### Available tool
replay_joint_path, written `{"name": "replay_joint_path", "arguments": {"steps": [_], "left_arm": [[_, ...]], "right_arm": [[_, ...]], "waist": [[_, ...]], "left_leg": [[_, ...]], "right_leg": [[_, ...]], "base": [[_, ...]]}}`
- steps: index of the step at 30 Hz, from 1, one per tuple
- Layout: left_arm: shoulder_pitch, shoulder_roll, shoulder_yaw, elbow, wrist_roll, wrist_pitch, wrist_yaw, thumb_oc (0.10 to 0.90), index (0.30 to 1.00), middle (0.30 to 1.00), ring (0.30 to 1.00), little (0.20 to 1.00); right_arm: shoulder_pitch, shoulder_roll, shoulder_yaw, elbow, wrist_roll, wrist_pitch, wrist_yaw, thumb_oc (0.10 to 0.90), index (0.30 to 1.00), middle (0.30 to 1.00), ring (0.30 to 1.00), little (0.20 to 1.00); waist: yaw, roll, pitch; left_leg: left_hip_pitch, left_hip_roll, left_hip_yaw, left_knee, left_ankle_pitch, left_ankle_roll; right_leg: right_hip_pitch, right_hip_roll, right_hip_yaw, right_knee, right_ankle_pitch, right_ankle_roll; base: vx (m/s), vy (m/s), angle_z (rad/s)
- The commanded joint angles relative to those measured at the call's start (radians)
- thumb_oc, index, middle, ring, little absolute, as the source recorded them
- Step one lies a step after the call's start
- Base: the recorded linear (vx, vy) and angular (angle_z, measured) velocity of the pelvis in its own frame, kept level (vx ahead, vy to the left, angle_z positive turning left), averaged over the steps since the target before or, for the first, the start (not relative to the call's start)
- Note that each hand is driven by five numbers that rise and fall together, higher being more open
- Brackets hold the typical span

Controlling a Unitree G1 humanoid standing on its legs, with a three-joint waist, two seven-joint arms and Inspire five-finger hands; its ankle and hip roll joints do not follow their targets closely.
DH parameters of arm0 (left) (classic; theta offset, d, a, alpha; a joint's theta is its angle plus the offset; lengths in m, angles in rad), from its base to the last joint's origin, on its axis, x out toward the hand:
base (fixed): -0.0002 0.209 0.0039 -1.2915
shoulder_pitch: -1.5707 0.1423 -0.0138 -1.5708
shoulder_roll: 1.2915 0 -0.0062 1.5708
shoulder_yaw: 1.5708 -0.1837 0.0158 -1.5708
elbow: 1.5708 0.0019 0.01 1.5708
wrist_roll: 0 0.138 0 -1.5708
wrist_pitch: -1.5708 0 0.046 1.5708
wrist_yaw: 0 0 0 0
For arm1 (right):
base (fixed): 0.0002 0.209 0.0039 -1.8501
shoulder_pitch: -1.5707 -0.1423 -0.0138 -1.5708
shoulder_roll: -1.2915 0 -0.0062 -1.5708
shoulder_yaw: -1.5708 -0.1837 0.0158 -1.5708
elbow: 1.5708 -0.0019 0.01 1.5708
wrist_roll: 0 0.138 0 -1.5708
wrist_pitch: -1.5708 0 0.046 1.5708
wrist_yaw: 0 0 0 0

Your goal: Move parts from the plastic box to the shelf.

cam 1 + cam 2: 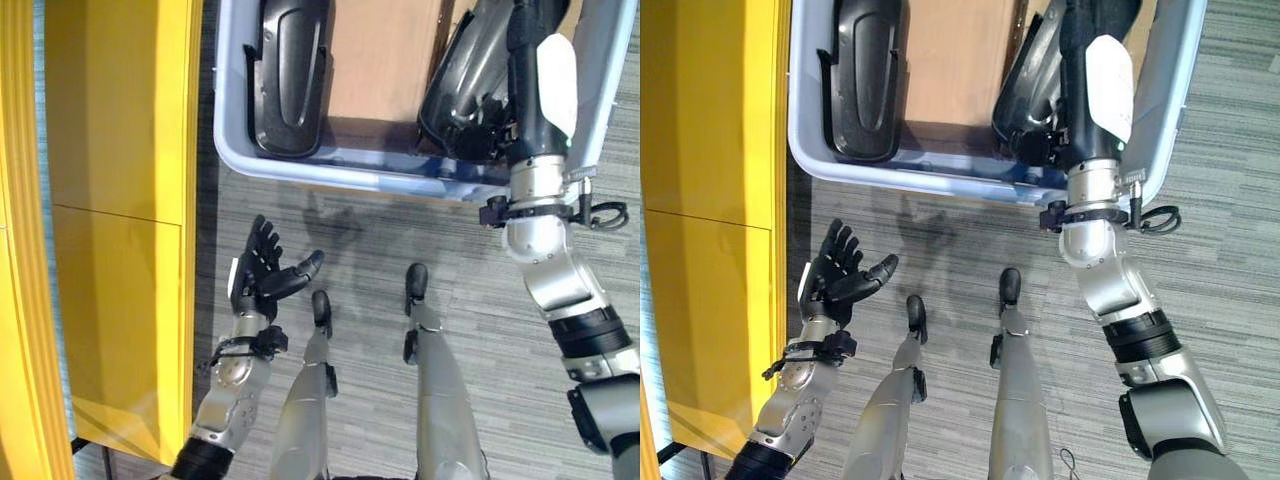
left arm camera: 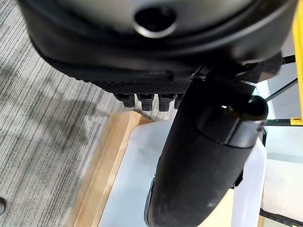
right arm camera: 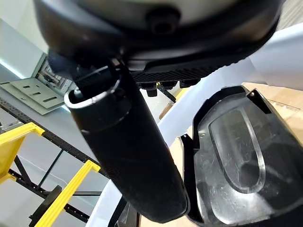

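Observation:
A pale plastic box stands on a wooden board ahead. Inside it, a long black moulded part lies at the left end and a second black part leans at the right end. My right hand reaches into the box just over that second part. In the right wrist view its thumb is straight and the glossy black part lies just past it, apart from it. My left hand hangs open and empty, palm inward, over the floor between the box and the yellow shelf.
The yellow shelf runs along the whole left side, close to my left arm. The box's brown bottom shows between the two parts. A wooden board lies under the box. Grey striped carpet spreads in front of the box.

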Motion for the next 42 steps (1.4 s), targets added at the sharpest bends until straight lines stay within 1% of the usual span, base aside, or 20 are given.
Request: {"name": "replay_joint_path", "arguments": {"steps": [1,4,8,20,28,34,38,42], "left_arm": [[0.056,0.041,0.011,-0.121,0.037,-0.078,0.011,0.9,1.0,1.0,1.0,1.0],[0.052,0.04,0.008,-0.119,0.038,-0.079,0.015,0.9,1.0,1.0,1.0,1.0],[0.047,0.038,0.004,-0.118,0.038,-0.08,0.014,0.9,1.0,1.0,1.0,1.0],[0.031,0.029,-0.015,-0.102,0.029,-0.083,0.02,0.9,1.0,1.0,1.0,1.0],[0.019,0.028,-0.026,-0.1,0.033,-0.092,0.032,0.9,1.0,1.0,1.0,1.0],[0.006,0.023,-0.04,-0.093,0.034,-0.095,0.039,0.9,1.0,1.0,1.0,1.0],[-0.004,0.021,-0.053,-0.082,0.028,-0.096,0.04,0.9,1.0,1.0,1.0,1.0],[-0.007,0.02,-0.056,-0.077,0.026,-0.097,0.041,0.9,1.0,1.0,1.0,1.0]], "right_arm": [[-0.098,-0.002,0.007,-0.126,-0.062,-0.06,-0.042,0.9,1.0,1.0,1.0,1.0],[-0.102,0.012,0.025,-0.098,-0.062,-0.056,-0.039,0.9,1.0,1.0,1.0,1.0],[-0.112,0.009,0.038,-0.051,-0.072,-0.043,-0.044,0.9,1.0,1.0,1.0,1.0],[-0.152,0.025,0.052,0.055,-0.067,-0.022,-0.072,0.9,1.0,1.0,1.0,1.0],[-0.193,0.026,0.051,0.133,-0.103,0.007,-0.121,0.9,1.0,1.0,1.0,1.0],[-0.214,0.058,0.064,0.202,-0.088,0.014,-0.14,0.9,1.0,1.0,1.0,1.0],[-0.226,0.095,0.097,0.297,-0.07,0.021,-0.132,0.9,1.0,1.0,1.0,1.0],[-0.237,0.106,0.112,0.337,-0.051,0.019,-0.127,0.9,1.0,1.0,1.0,1.0]], "waist": [[0.002,-0.061,-0.033],[0.004,-0.063,-0.032],[0.007,-0.062,-0.032],[0.013,-0.057,-0.022],[0.016,-0.049,-0.011],[0.02,-0.045,-0.007],[0.026,-0.038,-0.007],[0.031,-0.036,-0.007]], "left_leg": [[0.151,-0.016,-0.036,-0.009,-0.055,-0.006],[0.151,-0.015,-0.036,-0.009,-0.054,-0.006],[0.147,-0.014,-0.039,-0.009,-0.055,-0.007],[0.139,-0.013,-0.038,-0.009,-0.056,-0.006],[0.131,-0.014,-0.04,-0.009,-0.058,-0.007],[0.124,-0.015,-0.039,-0.009,-0.057,-0.006],[0.122,-0.015,-0.041,-0.009,-0.058,-0.006],[0.119,-0.018,-0.042,-0.009,-0.058,-0.005]], "right_leg": [[0.106,-0.011,0.005,-0.121,0.054,0.077],[0.107,-0.012,0.005,-0.122,0.054,0.077],[0.105,-0.014,0.002,-0.124,0.054,0.077],[0.092,-0.013,0.002,-0.119,0.057,0.078],[0.076,-0.013,0.007,-0.113,0.058,0.078],[0.069,-0.012,0.006,-0.115,0.06,0.078],[0.066,-0.019,0.003,-0.113,0.06,0.079],[0.064,-0.02,0.002,-0.112,0.061,0.079]], "base": [[0.0,0.0,0.0],[0.0,0.0,0.0],[0.0,0.0,0.0],[0.0,0.0,0.0],[0.0,0.0,0.0],[0.0,0.0,0.0],[0.0,0.0,0.0],[0.0,0.0,0.0]]}}
